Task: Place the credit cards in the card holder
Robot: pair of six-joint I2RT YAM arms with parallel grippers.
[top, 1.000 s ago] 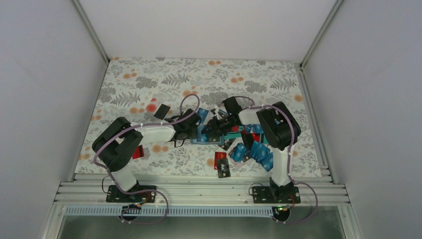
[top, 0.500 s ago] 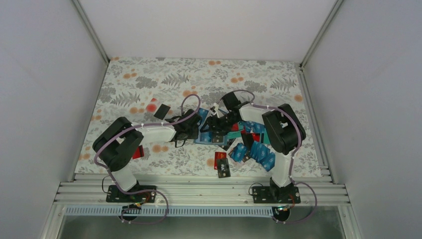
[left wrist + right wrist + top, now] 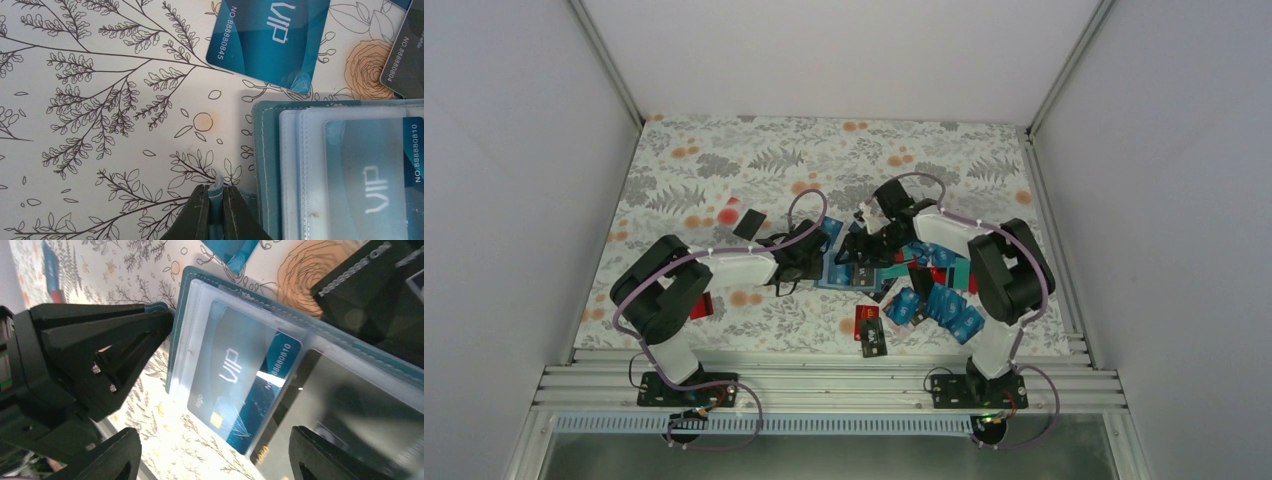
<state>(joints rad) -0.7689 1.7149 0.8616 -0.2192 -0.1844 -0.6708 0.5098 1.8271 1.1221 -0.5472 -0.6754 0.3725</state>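
Left gripper (image 3: 216, 192) clamping card holder (image 3: 262, 150) edge, floral tablecloth (image 3: 724, 160); white enclosure walls (image 3: 824, 50)

Floral-print tablecloth (image 3: 724, 170); white walls (image 3: 514, 150); aluminium rail (image 3: 824, 385) along near edge.

You see the card holder (image 3: 261, 150) lying open and flat on the counter (image 3: 100, 125), teal with clear sleeves, a sleeved VIP card (image 3: 370, 180) inside. A loose VIP card (image 3: 270, 40) lies just beside it; more blue cards (image 3: 939, 305) cluster nearby.

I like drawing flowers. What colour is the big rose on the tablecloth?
The rose is pale orange, clearest in the left wrist view.
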